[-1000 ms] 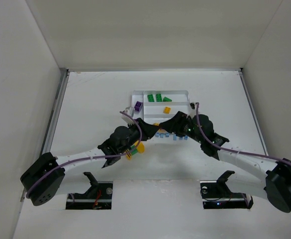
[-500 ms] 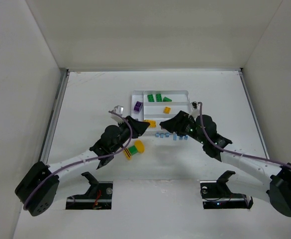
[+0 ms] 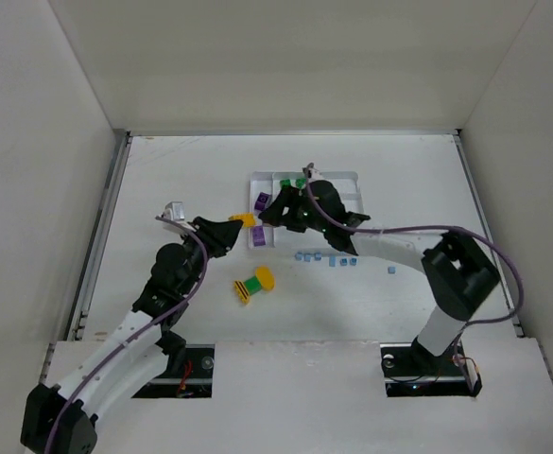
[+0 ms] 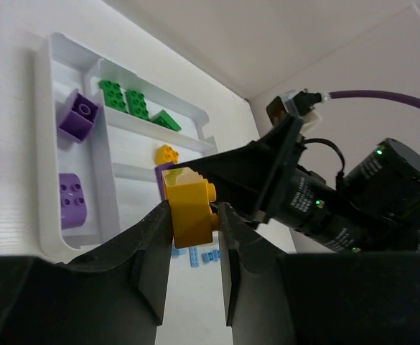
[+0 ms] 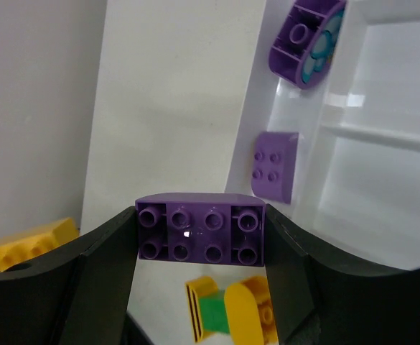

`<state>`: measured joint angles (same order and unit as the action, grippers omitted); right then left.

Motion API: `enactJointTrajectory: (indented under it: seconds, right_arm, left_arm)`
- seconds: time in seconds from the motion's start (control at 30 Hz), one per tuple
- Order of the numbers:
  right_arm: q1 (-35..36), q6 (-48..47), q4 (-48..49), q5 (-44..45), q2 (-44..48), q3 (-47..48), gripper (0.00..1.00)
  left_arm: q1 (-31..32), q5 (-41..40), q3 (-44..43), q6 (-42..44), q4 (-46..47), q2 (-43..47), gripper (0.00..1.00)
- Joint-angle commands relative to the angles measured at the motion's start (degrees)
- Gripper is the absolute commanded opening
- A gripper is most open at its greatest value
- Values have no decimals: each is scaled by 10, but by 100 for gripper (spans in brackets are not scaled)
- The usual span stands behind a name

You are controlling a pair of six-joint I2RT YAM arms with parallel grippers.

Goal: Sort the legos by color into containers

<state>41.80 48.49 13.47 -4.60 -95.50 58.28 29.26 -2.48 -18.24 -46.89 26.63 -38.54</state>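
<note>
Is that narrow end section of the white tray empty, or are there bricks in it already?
Not empty. The narrow section of the tray holds two purple bricks, lying apart; no other colour shows there.

This is a robotics lab test cell. A plain white counter (image 3: 181, 180) is boxed in by bare white walls (image 3: 285, 66) behind the white tray (image 3: 337, 174) and to either side of it. A metal rail (image 3: 106, 213) runs along the counter's edge, left of the tray. On the near side of the tray, a left arm (image 3: 125, 331) and a right arm (image 3: 456, 274), black and white, are bolted down with purple cables (image 3: 418, 230) looped along them. Rectangular cut-outs (image 3: 170, 367) in the counter there hold black brackets (image 3: 174, 340) and wiring.
</note>
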Motion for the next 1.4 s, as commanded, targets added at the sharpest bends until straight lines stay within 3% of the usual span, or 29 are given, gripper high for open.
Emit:
enactJointTrajectory:
  seconds: [0.0,0.27,0.53,0.8,1.07,1.17,1.2,1.3,1.37]
  right_arm:
    - [17,-23,-54,33,-70,95,52]
    - [19,-3,-92,78,-136,170,56]
    - [20,8,-99,87,-156,184,70]
    - [20,13,-81,87,-126,165,85]
    - [-4,3,-33,100,-23,74,86]
    - [-36,-5,2,102,57,-9,78]
    - [-46,-10,13,107,86,-42,71]
    - [-75,-24,29,125,171,-128,35]
    - [-88,-37,29,129,216,-174,26]
  left_arm:
    - [-32,-9,11,9,-48,35,16]
    - [-74,15,14,11,-62,43,17]
    - [-86,20,13,8,-54,39,17]
    - [-81,14,16,3,-50,40,17]
    - [-41,13,-17,2,-28,-22,17]
    - [-4,8,-42,2,9,-80,17]
    - [10,3,-50,2,27,-105,17]
    - [52,-11,-93,4,74,-192,17]
    - [73,-16,-122,8,96,-249,17]
